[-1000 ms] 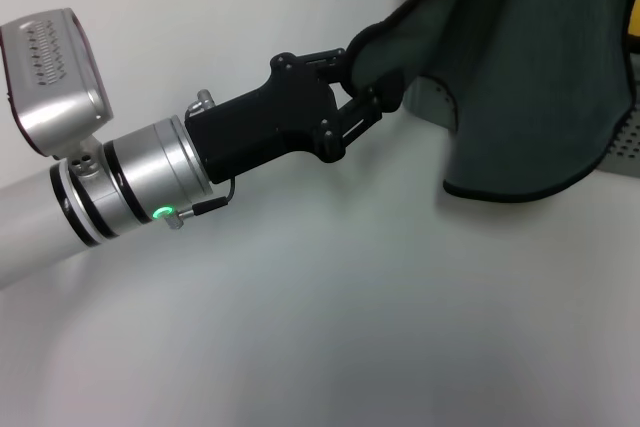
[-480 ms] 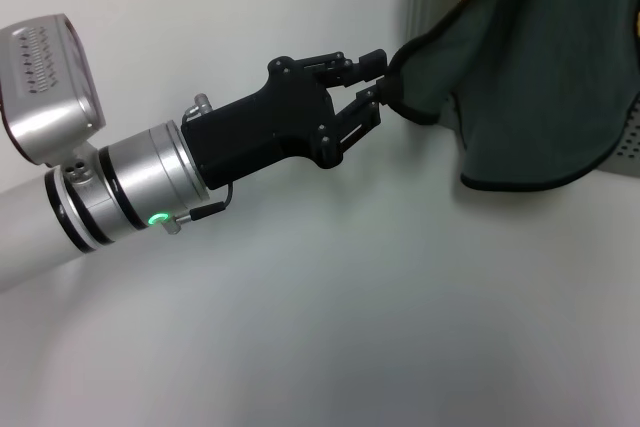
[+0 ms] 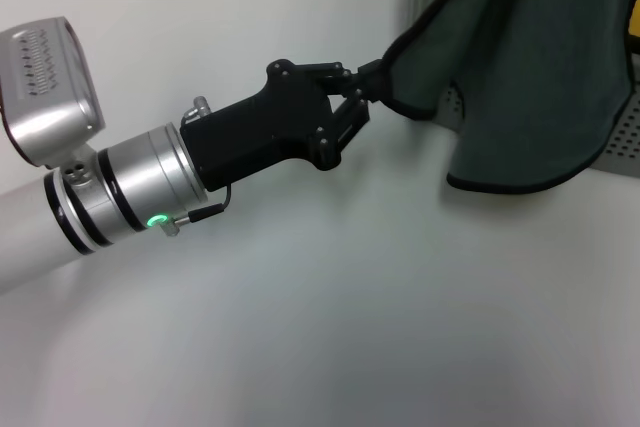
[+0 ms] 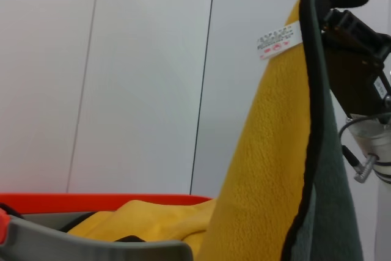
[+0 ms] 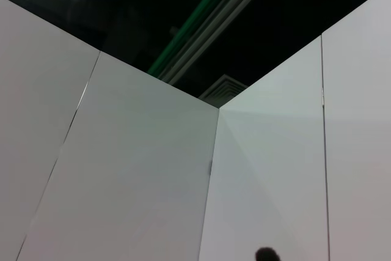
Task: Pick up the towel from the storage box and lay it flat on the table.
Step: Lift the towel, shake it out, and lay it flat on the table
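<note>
Your left gripper [image 3: 368, 87] is closing on the towel [image 3: 530, 77] corner at centre frame; cloth hangs toward upper right.

I've got the plain white flat tabletop [image 3: 300, 297] spread across the front, and the grey-green perforated plastic storage box [image 3: 625, 142] sits at its far right corner. The dark green black-edged cloth towel [image 3: 530, 77] hangs in front of the box, its lower hem just above the table. My left gripper [image 3: 368, 82] reaches in from the left and is closing on the towel's left edge, right beside the box wall. Up top, my right gripper [image 4: 333, 5] clamps the towel's upper corner. The towel's other side is yellow, trailing down into the box.
</note>
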Available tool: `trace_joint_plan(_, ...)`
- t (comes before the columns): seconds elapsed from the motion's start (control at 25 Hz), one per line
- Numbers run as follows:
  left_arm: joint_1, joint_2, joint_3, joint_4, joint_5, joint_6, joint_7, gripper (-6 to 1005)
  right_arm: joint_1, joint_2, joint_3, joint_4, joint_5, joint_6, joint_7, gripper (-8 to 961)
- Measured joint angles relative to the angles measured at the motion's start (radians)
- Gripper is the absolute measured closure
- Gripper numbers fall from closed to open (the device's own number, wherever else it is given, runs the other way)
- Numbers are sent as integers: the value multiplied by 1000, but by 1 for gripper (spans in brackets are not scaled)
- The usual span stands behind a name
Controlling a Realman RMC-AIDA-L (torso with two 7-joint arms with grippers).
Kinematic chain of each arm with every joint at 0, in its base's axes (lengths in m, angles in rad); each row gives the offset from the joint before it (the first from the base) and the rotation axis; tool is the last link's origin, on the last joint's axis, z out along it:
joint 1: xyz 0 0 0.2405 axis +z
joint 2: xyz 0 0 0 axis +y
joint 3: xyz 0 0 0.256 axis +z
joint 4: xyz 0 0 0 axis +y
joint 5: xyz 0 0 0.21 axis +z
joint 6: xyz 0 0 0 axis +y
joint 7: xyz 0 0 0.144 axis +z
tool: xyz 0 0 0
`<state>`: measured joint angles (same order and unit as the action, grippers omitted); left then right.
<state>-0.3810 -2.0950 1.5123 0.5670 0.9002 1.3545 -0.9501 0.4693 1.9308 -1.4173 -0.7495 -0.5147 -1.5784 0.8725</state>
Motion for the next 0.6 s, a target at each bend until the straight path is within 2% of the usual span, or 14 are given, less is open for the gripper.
trace_joint_plan(0.2, 14, 3, -30, 0, 0, 25, -23, 943, -1, 4, -2, 0, -29, 0, 26, 939)
trace_joint_plan(0.28, 26, 8, -59, 2, 5, 61, -36, 958, -5, 5, -2, 0, -71, 0, 67, 939)
trace_joint_plan(0.44, 82, 40, -154, 6, 12, 215, -50, 980, -22, 6, -3, -3, -149, -1, 148, 938)
trace_joint_plan(0.48, 107, 56, -193, 8, 12, 292, -66, 980, -26, 6, -4, -3, -161, -2, 168, 938)
trace_joint_plan(0.52, 107, 56, -193, 8, 12, 292, -66, 980, -32, 6, -5, -3, -176, -6, 189, 938)
trace_joint_plan(0.6, 138, 74, -237, 9, 13, 367, -99, 979, -40, 6, -6, 0, -208, -34, 227, 938)
